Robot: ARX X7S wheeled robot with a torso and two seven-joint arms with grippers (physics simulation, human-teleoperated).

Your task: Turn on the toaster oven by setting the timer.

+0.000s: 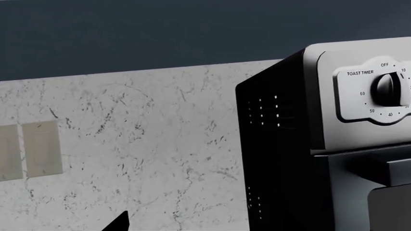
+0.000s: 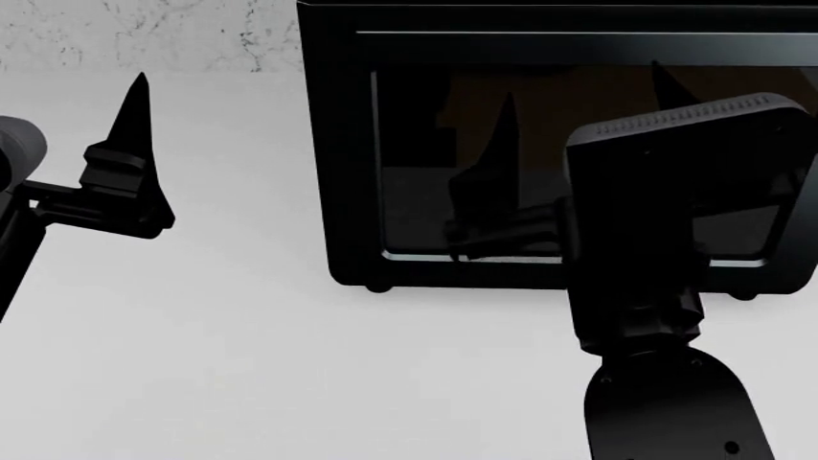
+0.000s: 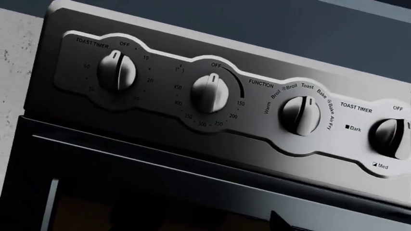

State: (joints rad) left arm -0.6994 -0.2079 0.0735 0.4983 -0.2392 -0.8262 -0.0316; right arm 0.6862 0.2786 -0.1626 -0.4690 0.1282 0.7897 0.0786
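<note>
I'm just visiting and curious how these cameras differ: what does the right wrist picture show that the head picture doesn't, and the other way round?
Only the right wrist view shows the control strip: four knobs, with the toast timer knob pointing at OFF.

Only the head view shows the oven's small feet, the pale counter and both arms, with the left gripper off to the side, touching nothing.

Both show the black toaster oven.

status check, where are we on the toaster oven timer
Left gripper off to the toaster oven's side, holding nothing. Right gripper hidden behind its arm. Timer knob at OFF, untouched. Nothing blocking the knobs.
</note>
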